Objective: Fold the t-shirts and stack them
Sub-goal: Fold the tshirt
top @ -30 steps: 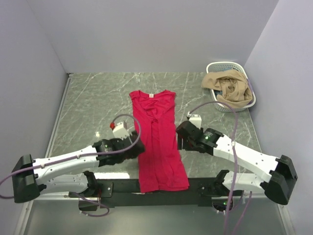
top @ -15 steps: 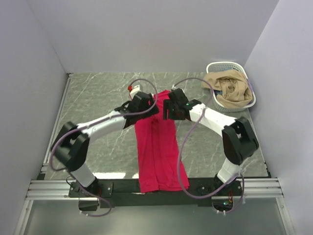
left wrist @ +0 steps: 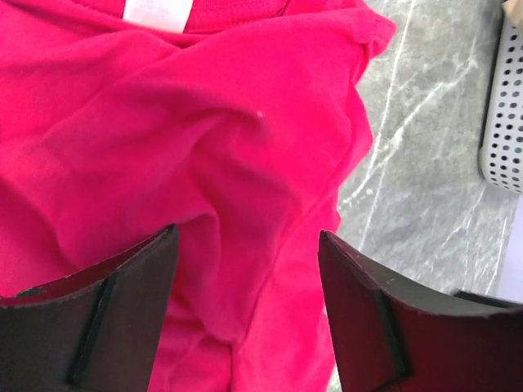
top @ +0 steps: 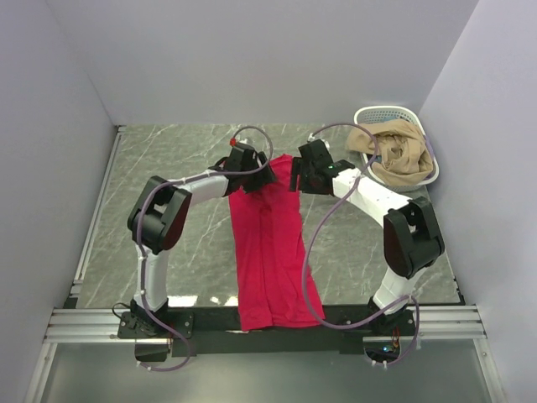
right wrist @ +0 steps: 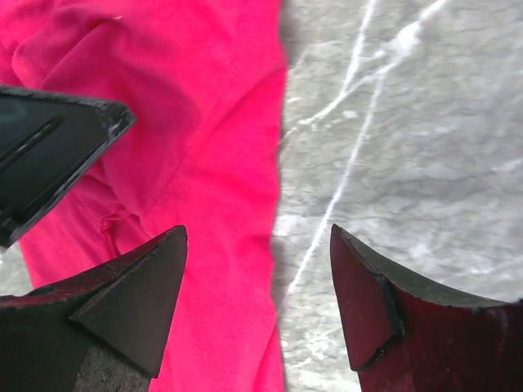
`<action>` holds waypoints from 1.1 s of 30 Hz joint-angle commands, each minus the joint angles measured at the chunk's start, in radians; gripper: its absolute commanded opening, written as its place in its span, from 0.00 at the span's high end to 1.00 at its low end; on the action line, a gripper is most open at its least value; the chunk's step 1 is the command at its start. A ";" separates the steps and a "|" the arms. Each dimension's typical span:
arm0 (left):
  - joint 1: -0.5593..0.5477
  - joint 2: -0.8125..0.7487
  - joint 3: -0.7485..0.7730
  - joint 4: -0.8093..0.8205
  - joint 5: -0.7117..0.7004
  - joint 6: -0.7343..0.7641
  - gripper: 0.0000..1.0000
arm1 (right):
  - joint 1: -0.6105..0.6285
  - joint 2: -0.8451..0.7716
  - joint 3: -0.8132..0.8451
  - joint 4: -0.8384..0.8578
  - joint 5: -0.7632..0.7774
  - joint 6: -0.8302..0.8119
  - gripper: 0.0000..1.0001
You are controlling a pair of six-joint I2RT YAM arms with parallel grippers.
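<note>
The red t-shirt (top: 270, 252) lies lengthwise on the tabletop (top: 168, 168), its sides folded in. Its collar end sits under both sets of fingers. The left fingers (left wrist: 131, 302) stand apart with rumpled cloth between them and the white label (left wrist: 159, 10) just beyond. The right fingers (right wrist: 368, 302) are also apart, straddling the shirt's edge, one over cloth and one over bare stone.

Closing here, the right pair could catch only the top layer or slip off the edge, so the folded side would fall open. An uneven lift between the two arms would skew the fold. The two wrists are close enough to bump each other.

From above, the wrists cover the collar. Whether any fingertip touches cloth cannot be told. The tan cloth (top: 390, 155) in the basket (top: 419, 113) is too bunched to identify.
</note>
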 commanded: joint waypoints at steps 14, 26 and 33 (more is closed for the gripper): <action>0.059 0.399 0.581 -0.421 -0.083 0.154 0.27 | -0.016 -0.110 0.054 -0.071 0.048 -0.034 0.21; 0.129 0.559 0.941 -0.469 0.101 0.261 0.27 | -0.018 -0.060 0.072 -0.091 0.025 -0.040 0.21; 0.109 0.205 0.493 -0.123 0.156 0.278 0.21 | -0.061 -0.171 -0.078 -0.068 -0.036 -0.094 0.20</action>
